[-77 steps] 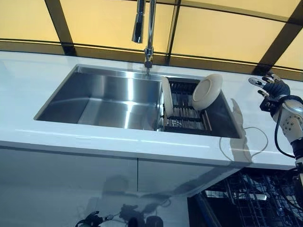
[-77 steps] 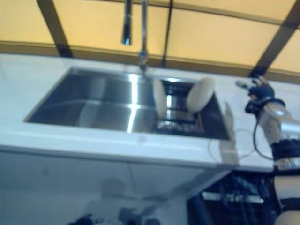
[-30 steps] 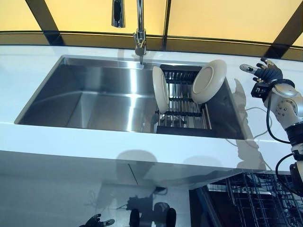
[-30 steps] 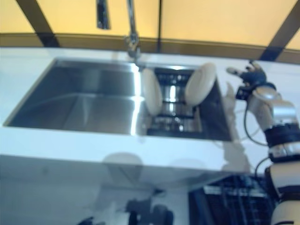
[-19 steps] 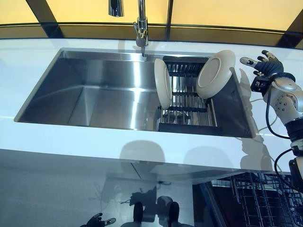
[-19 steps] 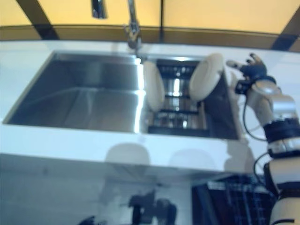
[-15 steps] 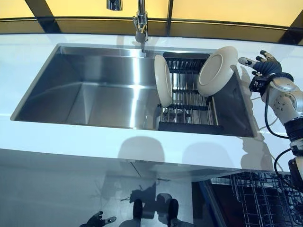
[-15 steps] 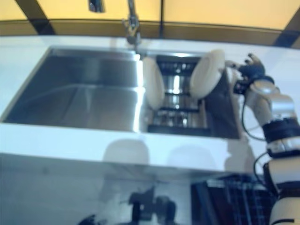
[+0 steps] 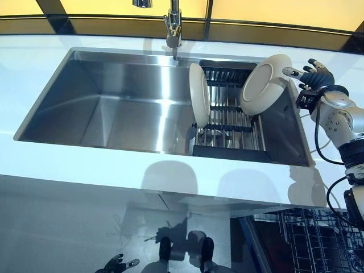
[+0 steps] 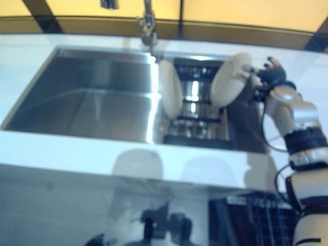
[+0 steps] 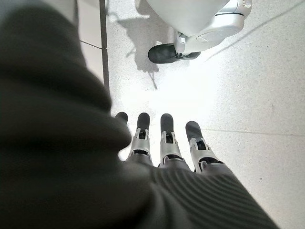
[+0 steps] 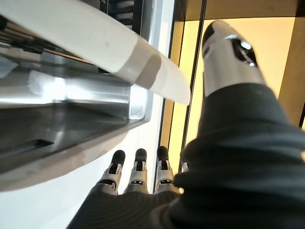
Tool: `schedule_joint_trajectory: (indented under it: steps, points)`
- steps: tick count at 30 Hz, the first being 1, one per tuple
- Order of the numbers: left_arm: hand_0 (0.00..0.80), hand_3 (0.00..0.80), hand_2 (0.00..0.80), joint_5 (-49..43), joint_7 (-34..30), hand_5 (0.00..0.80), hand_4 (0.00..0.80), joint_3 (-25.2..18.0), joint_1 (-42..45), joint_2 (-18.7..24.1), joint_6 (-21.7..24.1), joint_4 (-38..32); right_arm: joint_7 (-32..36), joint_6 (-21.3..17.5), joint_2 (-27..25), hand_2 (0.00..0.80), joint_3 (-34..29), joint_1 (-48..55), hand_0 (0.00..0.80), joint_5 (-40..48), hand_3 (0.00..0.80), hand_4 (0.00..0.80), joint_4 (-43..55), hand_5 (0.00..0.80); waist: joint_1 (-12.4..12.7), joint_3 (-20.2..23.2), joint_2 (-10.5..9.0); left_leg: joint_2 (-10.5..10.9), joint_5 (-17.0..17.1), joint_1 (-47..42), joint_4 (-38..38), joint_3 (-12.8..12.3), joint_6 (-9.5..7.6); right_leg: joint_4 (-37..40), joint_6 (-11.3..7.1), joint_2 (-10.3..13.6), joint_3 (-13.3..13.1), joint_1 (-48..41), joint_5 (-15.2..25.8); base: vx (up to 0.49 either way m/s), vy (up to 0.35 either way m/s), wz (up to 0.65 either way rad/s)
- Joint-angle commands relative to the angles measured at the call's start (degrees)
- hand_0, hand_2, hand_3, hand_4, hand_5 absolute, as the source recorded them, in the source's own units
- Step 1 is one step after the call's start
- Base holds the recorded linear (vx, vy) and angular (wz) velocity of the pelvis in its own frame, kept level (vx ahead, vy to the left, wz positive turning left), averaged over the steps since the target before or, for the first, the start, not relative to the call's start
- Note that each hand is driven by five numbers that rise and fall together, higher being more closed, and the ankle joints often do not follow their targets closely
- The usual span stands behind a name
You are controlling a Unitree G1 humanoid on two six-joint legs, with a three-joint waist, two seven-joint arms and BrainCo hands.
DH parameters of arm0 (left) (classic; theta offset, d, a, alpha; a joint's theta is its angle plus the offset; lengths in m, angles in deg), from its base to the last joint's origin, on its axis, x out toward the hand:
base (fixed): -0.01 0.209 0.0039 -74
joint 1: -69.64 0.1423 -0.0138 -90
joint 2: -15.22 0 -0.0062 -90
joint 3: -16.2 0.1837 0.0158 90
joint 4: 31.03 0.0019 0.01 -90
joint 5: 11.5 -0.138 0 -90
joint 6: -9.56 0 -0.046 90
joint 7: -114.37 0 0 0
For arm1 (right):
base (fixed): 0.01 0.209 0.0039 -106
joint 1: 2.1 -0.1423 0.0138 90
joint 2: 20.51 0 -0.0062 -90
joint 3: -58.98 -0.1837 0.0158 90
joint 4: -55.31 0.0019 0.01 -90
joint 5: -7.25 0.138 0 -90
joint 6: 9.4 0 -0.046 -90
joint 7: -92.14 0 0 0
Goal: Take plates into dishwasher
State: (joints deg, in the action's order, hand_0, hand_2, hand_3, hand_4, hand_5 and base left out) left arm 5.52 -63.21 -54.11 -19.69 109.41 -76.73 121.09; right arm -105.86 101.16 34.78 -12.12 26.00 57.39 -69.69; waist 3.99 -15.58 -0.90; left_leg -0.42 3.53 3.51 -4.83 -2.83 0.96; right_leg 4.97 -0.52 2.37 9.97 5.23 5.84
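Note:
Two cream plates stand in a dark dish rack point(image 9: 230, 128) at the right end of the steel sink point(image 9: 114, 114). One plate point(image 9: 198, 102) stands on edge at the rack's left side. The other plate point(image 9: 264, 84) leans against the sink's right wall. My right hand point(image 9: 316, 79) is open just right of that leaning plate, thumb at its rim. In the right wrist view the plate's rim point(image 12: 95, 43) passes between my thumb point(image 12: 228, 52) and straight fingers point(image 12: 136, 171), not gripped. My left hand point(image 11: 164, 138) hangs open near the floor.
A tall faucet point(image 9: 173, 23) rises behind the sink's middle. White counter point(image 9: 57, 165) surrounds the sink. The dishwasher's open wire rack point(image 9: 310, 242) shows at the lower right, below the counter. A window with dark frames runs along the back.
The camera has tilted down and shifted. My right hand has moved left toward the leaning plate, from open counter to the plate's rim. The plates have not moved in the rack.

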Motion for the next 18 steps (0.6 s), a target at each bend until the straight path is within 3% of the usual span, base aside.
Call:
schedule_joint_trajectory:
  steps: [1,18]
  points:
    - [0.0,0.0,0.0,0.59,0.42,0.0,0.0,2.86,-1.13,0.09,0.67,1.83,-0.15,-2.0,-1.27,0.0,3.24,-8.92,0.0,-1.03,0.0,0.0,0.49,0.0,1.65,0.23,-0.95,0.75,-3.3,0.53,-0.17,-0.45,-0.5,0.03,-2.28,1.92,6.44,-3.76,-4.87,0.0,0.0,0.0]
    - [0.0,0.0,0.0,1.03,0.61,0.0,0.0,2.84,-0.8,-0.21,1.29,1.79,-0.76,-1.16,0.21,0.0,4.39,-9.52,0.0,-0.8,0.0,0.0,0.53,0.0,2.17,0.03,-1.12,0.68,-3.29,0.18,-0.17,-0.73,-0.44,0.03,-2.27,2.08,7.38,-4.33,-5.06,0.0,0.0,0.0]
